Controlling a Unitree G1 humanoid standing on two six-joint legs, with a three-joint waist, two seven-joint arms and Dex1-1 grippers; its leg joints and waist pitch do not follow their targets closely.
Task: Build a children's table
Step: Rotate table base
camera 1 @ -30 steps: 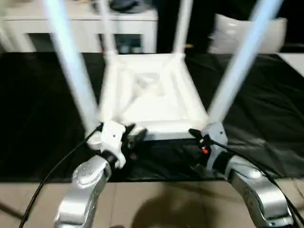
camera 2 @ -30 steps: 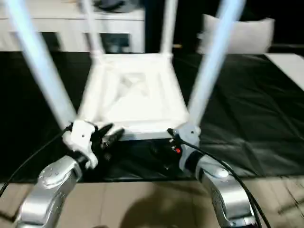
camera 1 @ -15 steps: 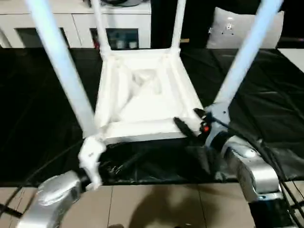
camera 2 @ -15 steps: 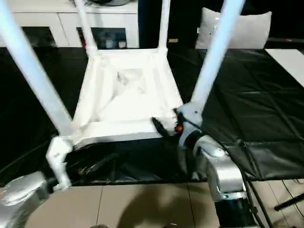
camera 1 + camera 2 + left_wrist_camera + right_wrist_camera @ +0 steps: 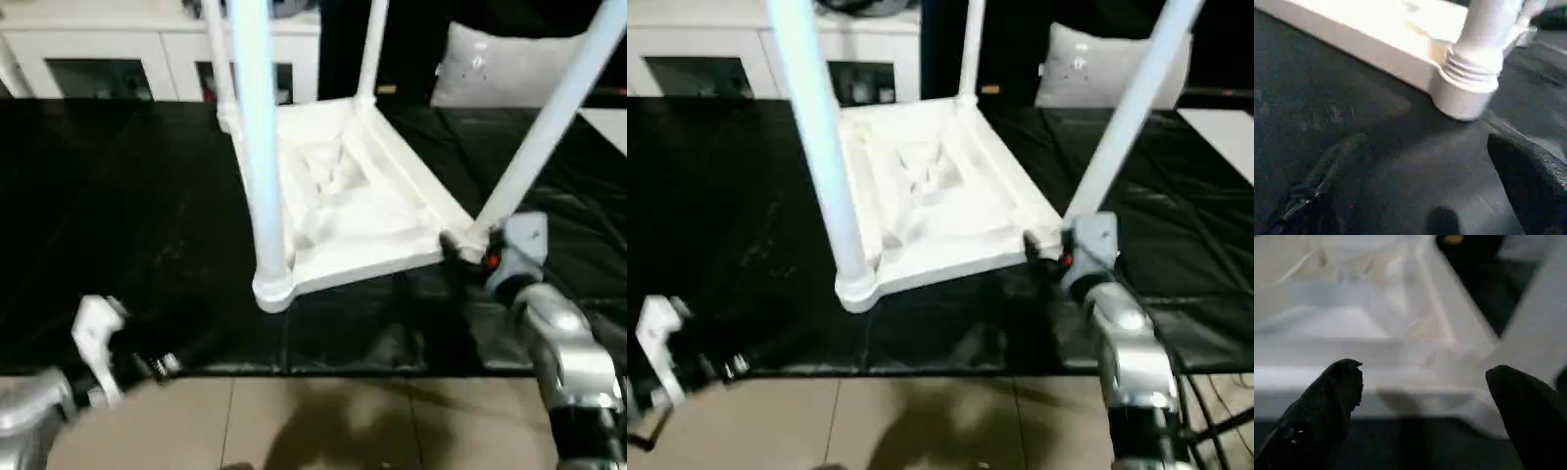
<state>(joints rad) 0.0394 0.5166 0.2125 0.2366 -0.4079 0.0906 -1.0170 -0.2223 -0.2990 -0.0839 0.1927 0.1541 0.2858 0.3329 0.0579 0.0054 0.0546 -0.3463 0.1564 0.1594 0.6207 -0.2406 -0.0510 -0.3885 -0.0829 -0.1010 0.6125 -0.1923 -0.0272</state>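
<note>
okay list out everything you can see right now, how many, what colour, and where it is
tabletop: one, white, lying upside down on the black sheet, ribbed underside up
legs: four, white, standing up from the tabletop's corner sockets
black sheet: one, black, spread under the table
cabinet: one, white with glass doors, behind the sheet
cushion: one, pale grey, at the back on the right
floor: beige tiles, along the near edge
left gripper: one, white body, black fingers, open, near the sheet's front edge, apart from the table
right gripper: one, black fingers open, at the tabletop's near right corner
</note>
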